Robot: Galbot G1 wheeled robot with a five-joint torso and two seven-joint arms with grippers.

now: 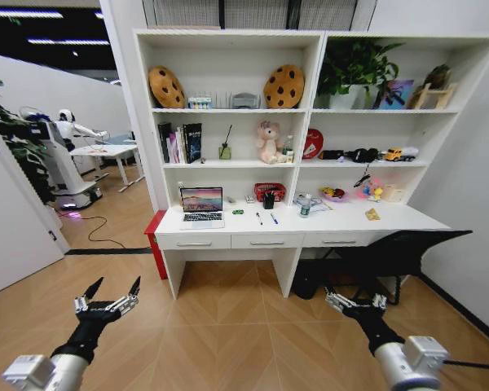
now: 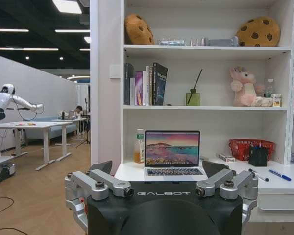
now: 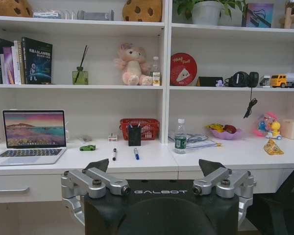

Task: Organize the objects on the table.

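Note:
The long white table stands across the wooden floor, well beyond both grippers. On it at the left an open silver laptop shows a bright screen. Right of it lie a small green toy car, a black pen and a blue pen. My left gripper hangs low over the floor, open and empty. Low on the other side, my right gripper is open and empty too.
At the desk's back stand a red mesh basket, a black pen holder and a water bottle; a yellow card lies at the right. A black chair sits under the right end. Another robot stands far left.

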